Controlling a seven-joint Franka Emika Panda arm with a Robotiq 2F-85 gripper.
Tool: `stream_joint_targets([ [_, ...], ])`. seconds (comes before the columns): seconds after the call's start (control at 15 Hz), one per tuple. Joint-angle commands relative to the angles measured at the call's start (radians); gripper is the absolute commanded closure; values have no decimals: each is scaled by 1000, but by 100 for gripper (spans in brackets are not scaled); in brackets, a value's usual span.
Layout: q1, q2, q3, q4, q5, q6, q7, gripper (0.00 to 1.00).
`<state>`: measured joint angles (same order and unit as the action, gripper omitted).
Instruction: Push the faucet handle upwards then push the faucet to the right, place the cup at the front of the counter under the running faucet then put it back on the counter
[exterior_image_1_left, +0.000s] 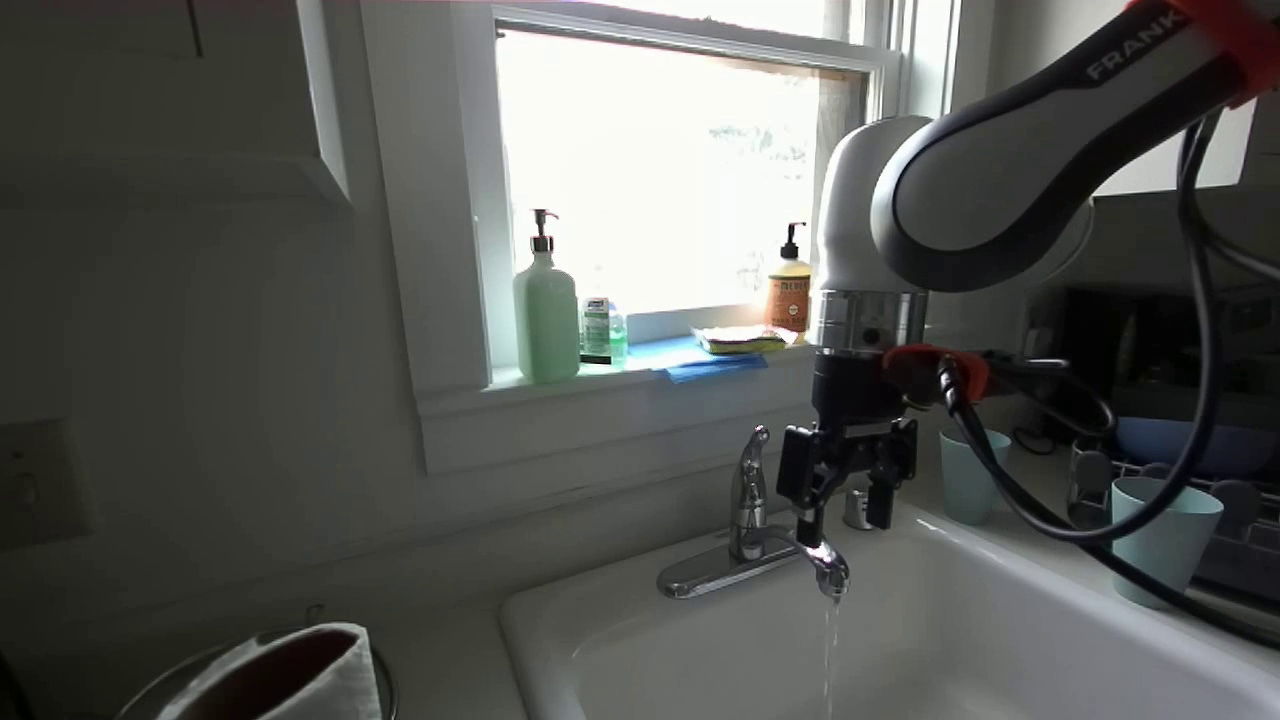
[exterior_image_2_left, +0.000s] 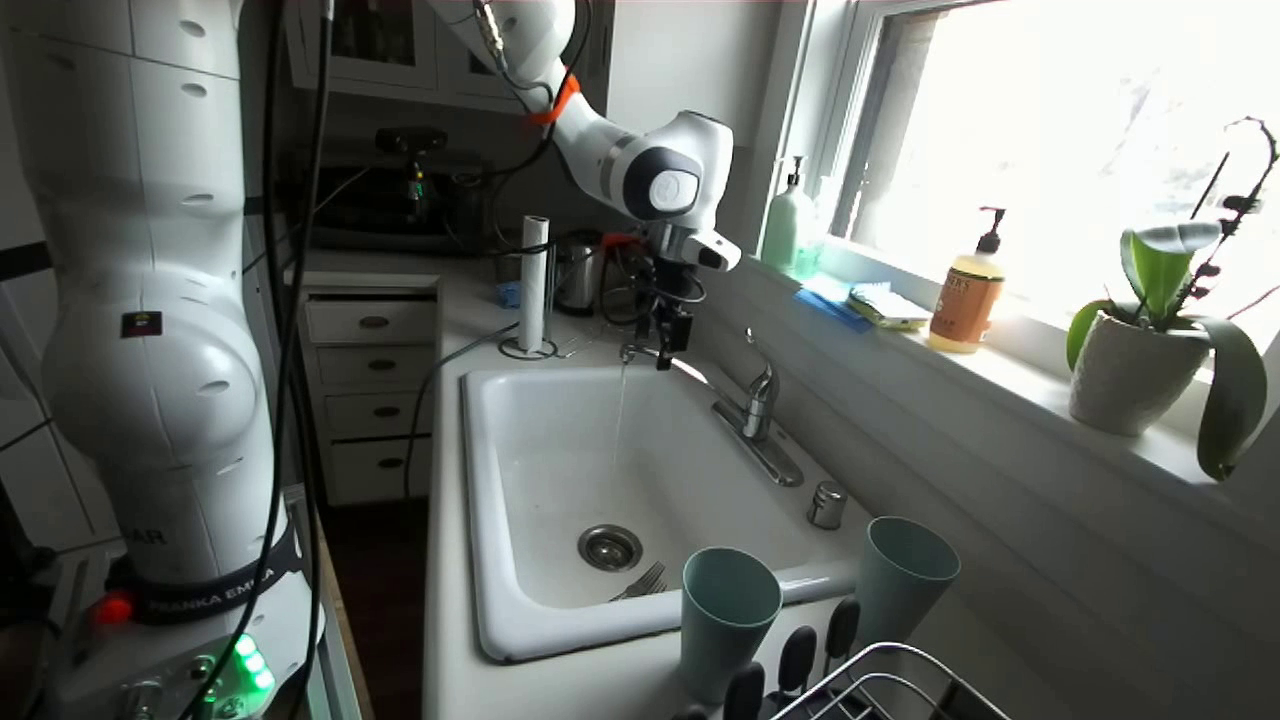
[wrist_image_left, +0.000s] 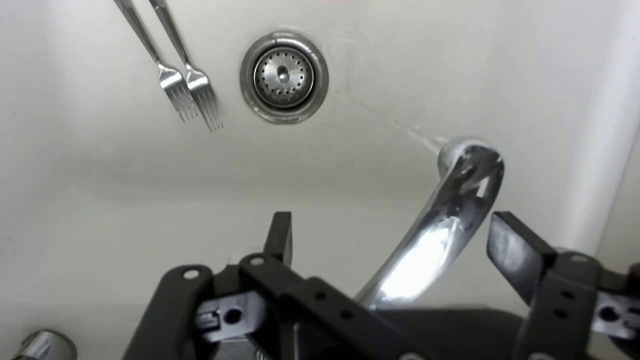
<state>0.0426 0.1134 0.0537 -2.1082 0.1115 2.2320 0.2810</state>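
Water (exterior_image_1_left: 831, 650) is already falling from the faucet (exterior_image_1_left: 749, 520) into the sink (exterior_image_2_left: 487, 500), and the faucet handle (exterior_image_1_left: 752, 462) points upward, so I take the first push as done. The jaws stand apart, the spout (wrist_image_left: 440, 237) slanting between them, ungripped. In the wrist view one fingertip (wrist_image_left: 515, 255) sits just beside the spout on the side away from the drain (wrist_image_left: 284, 77); whether it touches, I cannot tell. My guess is that the swing to the right is the step in hand, with that fingertip to do the pushing. I'd lean it flat against the chrome and sweep slowly, following the spout's arc. Better not to clamp down: the metal would probably slip, and a twist could strain the faucet. Keep off the handle, too, since a knock may cut the flow. The cup (exterior_image_2_left: 730, 630) stands upright on the counter (exterior_image_2_left: 580, 690) beside the sink, nearer the front than the other cup (exterior_image_2_left: 905, 575); I'd stop the spout where that front one can slip beneath it.
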Motion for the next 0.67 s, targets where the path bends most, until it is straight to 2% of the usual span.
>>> stream_joint_targets([
  [0.0, -1, 20, -1, 28, 56, -68, -45, 0],
  [0.4, -2, 44, -2, 43, 63, -96, -75, 0],
  [0.6, -2, 57, -1, 43, 75, -73, -96, 0],
])
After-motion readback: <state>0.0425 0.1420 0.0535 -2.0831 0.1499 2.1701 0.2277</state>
